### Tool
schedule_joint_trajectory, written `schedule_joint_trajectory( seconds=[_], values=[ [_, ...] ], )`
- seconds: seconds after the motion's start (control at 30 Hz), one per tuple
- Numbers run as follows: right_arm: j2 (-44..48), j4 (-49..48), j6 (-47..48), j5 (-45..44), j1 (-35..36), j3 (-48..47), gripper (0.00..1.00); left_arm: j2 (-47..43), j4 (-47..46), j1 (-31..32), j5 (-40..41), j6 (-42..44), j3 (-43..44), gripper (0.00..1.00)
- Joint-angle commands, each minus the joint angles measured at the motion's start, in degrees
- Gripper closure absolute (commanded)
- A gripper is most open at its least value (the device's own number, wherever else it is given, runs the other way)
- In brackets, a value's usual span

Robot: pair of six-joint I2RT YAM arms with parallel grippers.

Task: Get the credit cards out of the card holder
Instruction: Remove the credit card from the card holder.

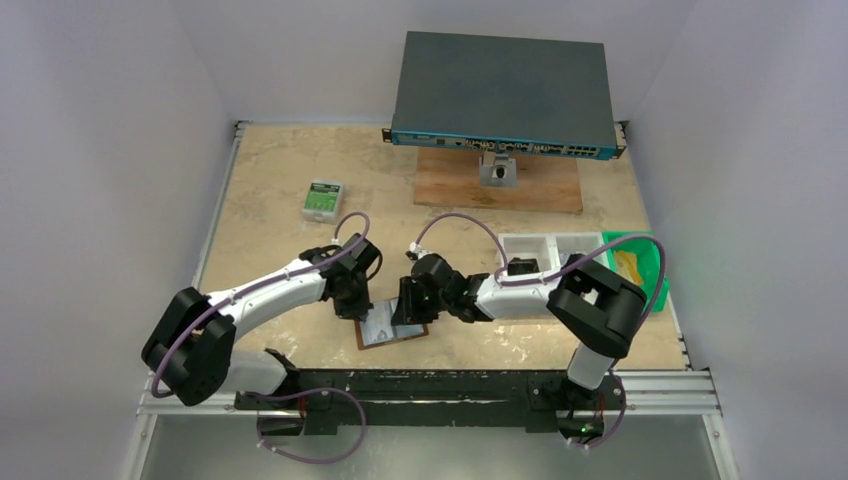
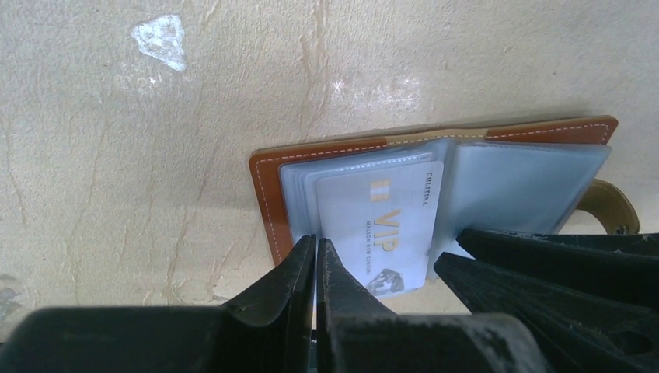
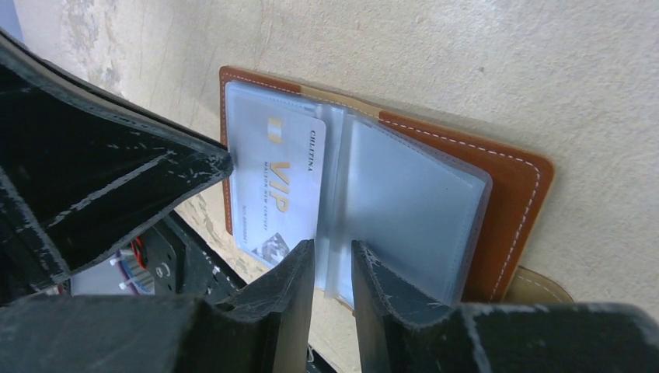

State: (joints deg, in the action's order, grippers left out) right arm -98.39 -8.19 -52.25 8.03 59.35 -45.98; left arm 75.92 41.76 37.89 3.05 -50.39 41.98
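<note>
Card holder braced by left gripper's shut jaws, right gripper's parted jaws should nip the VIP card beside them.

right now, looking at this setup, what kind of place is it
Probably a robotics lab test cell: plain white walls box in a stone-look table, two robot arms are bolted at its near edge, and a network switch sits at the back.

Card inside card holder
</note>
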Motion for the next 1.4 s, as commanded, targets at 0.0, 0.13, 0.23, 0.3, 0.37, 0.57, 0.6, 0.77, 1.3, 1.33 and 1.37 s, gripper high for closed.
schedule_joint_trajectory(
  seconds=[0.0, 0.13, 0.23, 0.3, 0.37, 0.57, 0.6, 0.77, 1.3, 1.33, 1.37],
  values=[
    [-0.92, -2.87, 0.42, 2.26, 0.06, -1.94, 0.75, 1.72, -2.06, -0.41, -0.47, -0.6, -0.18, 0.97],
    [-2.27, -3.94, -0.06, 3.14, 0.0, -1.82, 0.75, 2.76, -2.95, -0.38, -1.29, -0.43, -0.14, 0.99],
    [-2.72, -4.81, -0.45, 3.68, -0.24, -1.46, 0.75, 3.53, -3.09, -0.36, -1.53, -0.35, 0.11, 0.99],
    [-2.96, -5.43, -0.65, 4.15, -0.5, -1.28, 0.75, 4.25, -3.33, -0.35, -2.0, -0.2, 0.29, 0.99],
    [-3.28, -5.92, -0.79, 4.63, -0.75, -1.08, 0.75, 5.05, -3.67, -0.29, -2.52, 0.0, 0.51, 1.0],
    [-3.83, -8.13, -1.75, 6.06, -1.3, 0.09, 0.75, 6.72, -5.5, 0.42, -4.86, -0.21, 0.91, 0.99],
    [-3.77, -8.42, -1.86, 6.23, -1.4, 0.43, 0.75, 6.84, -5.86, 0.57, -5.22, -0.41, 1.03, 0.98],
    [-3.83, -12.31, -3.33, 8.64, -3.13, 3.15, 0.75, 8.2, -6.84, 1.65, -6.45, -1.62, 1.01, 0.96],
    [-2.34, -19.53, -6.93, 11.49, -6.01, 9.42, 0.98, 12.17, -5.24, 1.07, -3.52, -4.21, -0.54, 1.0],
    [-2.29, -19.58, -6.98, 11.44, -6.1, 9.55, 0.99, 12.15, -5.09, 0.97, -3.37, -4.2, -0.62, 1.0],
    [-2.21, -19.58, -7.03, 11.29, -6.09, 9.63, 1.0, 12.11, -4.89, 0.84, -3.27, -4.19, -0.71, 1.0]
  ],
)
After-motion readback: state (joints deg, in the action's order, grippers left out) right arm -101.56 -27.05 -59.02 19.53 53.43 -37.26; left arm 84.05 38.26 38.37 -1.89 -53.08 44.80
